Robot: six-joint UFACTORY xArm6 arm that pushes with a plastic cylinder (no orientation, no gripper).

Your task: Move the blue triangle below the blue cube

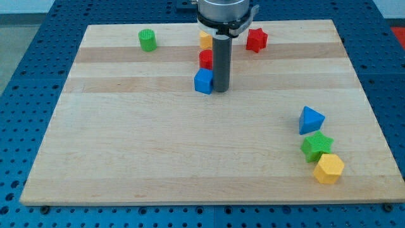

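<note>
1. Here my tip [220, 90] rests on the wooden board [158, 158] in the upper middle of the frame, just right of the blue cube [204, 82], touching it or nearly so. The rod is a plain pusher with nothing to open or close, and it holds nothing.
2. The blue triangle [310, 120] lies at the right of the frame, lower than the cube and well apart from it.
3. Just under the triangle sits a green star [316, 146], and below that a yellow hexagon [328, 168].
4. Behind the rod, a red block [205, 59] and a yellow block [205, 40] are partly hidden.
5. A red star [255, 40] sits at upper right, a green cylinder [147, 40] at upper left.
</note>
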